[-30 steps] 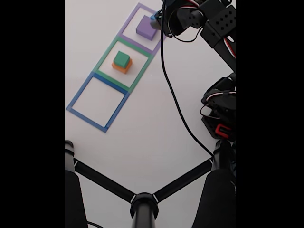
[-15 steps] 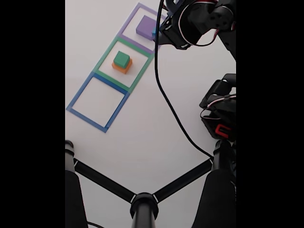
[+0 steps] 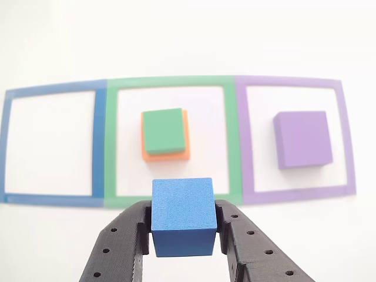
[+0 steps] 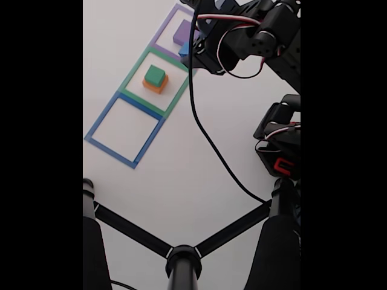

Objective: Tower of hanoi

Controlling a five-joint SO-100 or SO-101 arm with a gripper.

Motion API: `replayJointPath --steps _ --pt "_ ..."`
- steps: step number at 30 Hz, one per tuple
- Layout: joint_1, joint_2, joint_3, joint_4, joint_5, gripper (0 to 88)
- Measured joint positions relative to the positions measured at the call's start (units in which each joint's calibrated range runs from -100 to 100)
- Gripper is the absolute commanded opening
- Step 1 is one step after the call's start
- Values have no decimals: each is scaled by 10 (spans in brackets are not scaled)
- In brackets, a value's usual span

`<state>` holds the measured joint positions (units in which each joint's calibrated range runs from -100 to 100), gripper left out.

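Step in hand: carrying the smallest piece; the blue cube is clamped in the pincer, one black finger pressed on each side face, and it looks lifted off the counter
Cube position: in the other view it hangs just in front of the green tape square, over that square's near edge; in the fixed view a blue corner shows at the arm's tip, between the purple and green outlines
Other pieces: green block sits on the orange block inside the green square; purple block lies alone in the purple tape square; blue tape square holds nothing
Next move, as I judge it: bring the cube over its target, lower it square and flat, then part the fingers; which target cannot be told from here
Arm pose: reaches in from the upper right of the fixed view, wrist folded down towards the squares, black cable trailing across the counter
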<state>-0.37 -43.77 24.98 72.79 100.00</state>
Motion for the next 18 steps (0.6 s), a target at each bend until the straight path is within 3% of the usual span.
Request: replayJointPath --steps 7,18 --pt "-1 -21 249 -275 0 23" --pt "-11 31 473 -677 0 26"
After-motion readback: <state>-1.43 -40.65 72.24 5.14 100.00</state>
